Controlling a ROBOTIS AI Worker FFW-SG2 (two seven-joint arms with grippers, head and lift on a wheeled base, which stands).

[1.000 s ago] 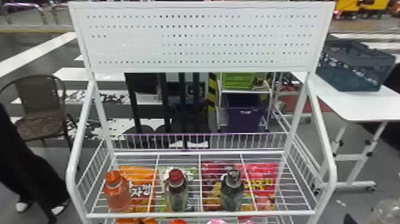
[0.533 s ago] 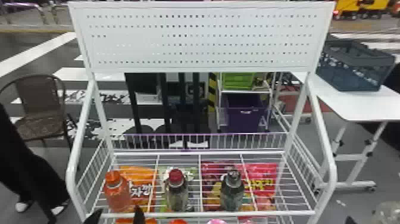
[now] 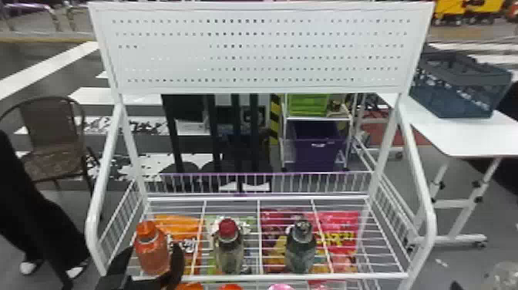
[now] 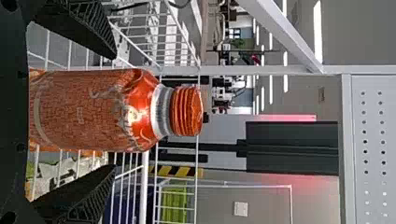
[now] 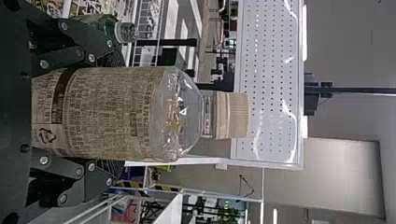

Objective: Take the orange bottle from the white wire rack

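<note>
**Left gripper [image 4: 112, 112] brackets orange bottle [image 3: 152, 250], grip yet to be made**

The orange bottle stands upright on the top shelf of the white wire rack [image 3: 92, 227], at the left end of a row and close to the near rail [image 3: 269, 276]. To its right stands the red-capped bottle [image 3: 228, 247], with the grey bottle [image 3: 300, 250] farther right. The left gripper is around the target with its fingers apart, one on each side of the body, and the left wrist view shows a gap on both sides.

The right gripper [image 5: 119, 112] is at the near right, clamped on a beige-capped bottle [image 5: 177, 112], and seems to have no part in this pick.

The step in hand looks like the last of the approach, just ahead of the grasp. The next move calls for bringing the left fingers together evenly on the body, then a straight lift before any pull toward the near side. Drawn out too low, the bottle could catch the rail and tip. Its smooth wrap may slip under a light squeeze.
</note>
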